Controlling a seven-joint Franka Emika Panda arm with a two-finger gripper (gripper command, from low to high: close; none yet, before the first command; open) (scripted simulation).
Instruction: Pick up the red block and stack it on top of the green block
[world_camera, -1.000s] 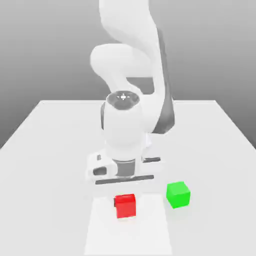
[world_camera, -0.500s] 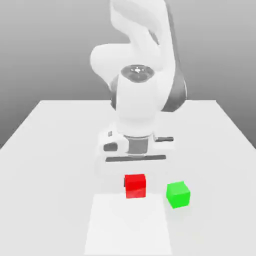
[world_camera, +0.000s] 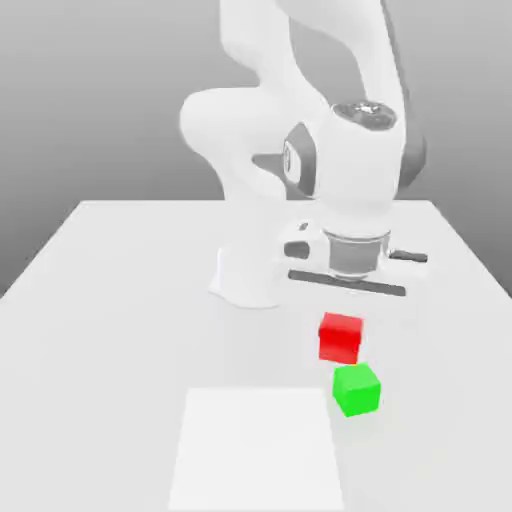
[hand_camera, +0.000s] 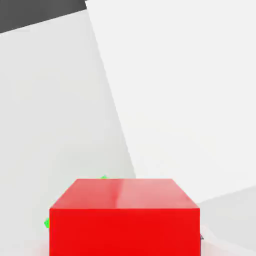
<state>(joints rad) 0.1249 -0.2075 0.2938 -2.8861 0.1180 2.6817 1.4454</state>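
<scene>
Red block (world_camera: 340, 337) hangs clamped in the gripper (world_camera: 341, 318), lifted clear of the table (world_camera: 120, 300) at centre right of the exterior view, just above the green block (world_camera: 356, 388). You should square it directly over the green block, since green corners peek past its edge in the hand view, then lower gently before letting go. No brands, labels or writing can be read.

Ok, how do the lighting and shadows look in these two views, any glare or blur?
Exterior view: flat, even lighting, sharp throughout, no hard cast shadows; the green block shows a lighter top face and darker sides, as does the red block. Hand view: the red block has a faint pale sheen on its top face, with slivers of the green block at its edges.
</scene>
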